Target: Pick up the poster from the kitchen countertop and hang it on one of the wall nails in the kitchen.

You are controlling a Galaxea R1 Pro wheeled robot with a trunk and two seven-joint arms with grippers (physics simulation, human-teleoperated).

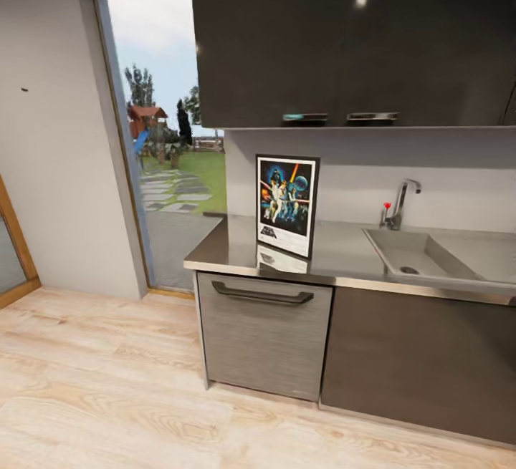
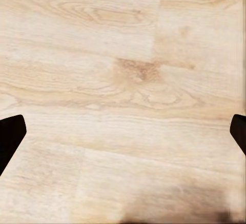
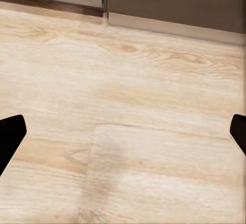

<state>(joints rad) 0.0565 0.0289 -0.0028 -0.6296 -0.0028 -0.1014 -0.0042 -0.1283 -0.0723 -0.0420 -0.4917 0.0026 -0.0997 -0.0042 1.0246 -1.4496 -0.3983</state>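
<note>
The Star Wars poster [image 1: 287, 205] stands upright on the glossy grey countertop [image 1: 344, 258], near its left end, its reflection showing below it. A tiny dark nail [image 1: 24, 89] sticks out of the pale grey wall at the far left. In the left wrist view my left gripper [image 2: 123, 134] is open over bare wooden floor, with dark fingertips [image 2: 10, 134] at both edges. My right gripper [image 3: 123, 134] is also open above the floor, fingertips [image 3: 10, 131] wide apart, nothing between them.
A sink [image 1: 419, 254] with a chrome tap [image 1: 401, 200] lies right of the poster. Dark upper cabinets [image 1: 344, 39] hang above the counter, a dishwasher front [image 1: 261, 340] below. A tall glass door [image 1: 168, 132] opens onto a garden. Cabinet bases [image 3: 169, 1] line the floor.
</note>
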